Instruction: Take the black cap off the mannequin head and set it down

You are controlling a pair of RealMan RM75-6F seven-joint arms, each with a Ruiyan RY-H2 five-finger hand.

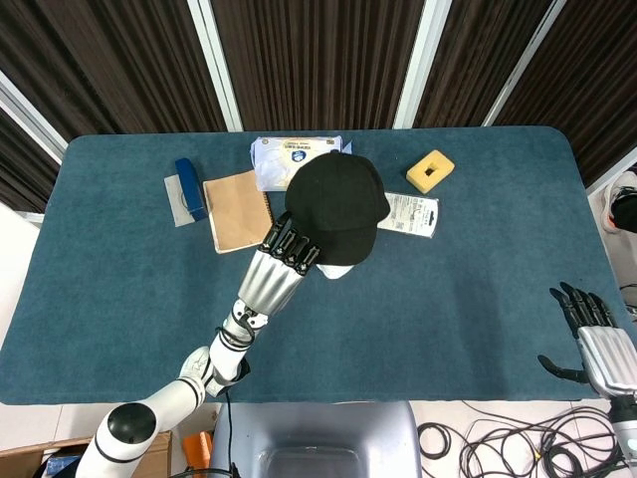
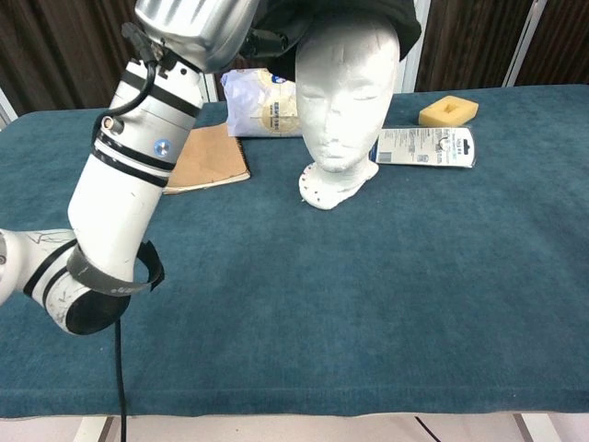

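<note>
The black cap (image 1: 336,204) is lifted above the white mannequin head (image 2: 346,87), whose face shows fully in the chest view. My left hand (image 1: 275,264) grips the cap's brim edge from the near side. In the chest view the left hand (image 2: 198,23) sits at the top edge, with the cap (image 2: 405,18) mostly cut off above the frame. A bit of the mannequin's base (image 1: 336,271) shows under the cap in the head view. My right hand (image 1: 594,334) hangs off the table's near right corner, fingers spread, holding nothing.
On the blue table (image 1: 478,289) lie a tan notebook (image 1: 239,211), a blue stapler-like item on a grey card (image 1: 188,189), a white packet (image 1: 289,159), a yellow sponge block (image 1: 430,170) and a flat blister pack (image 1: 410,213).
</note>
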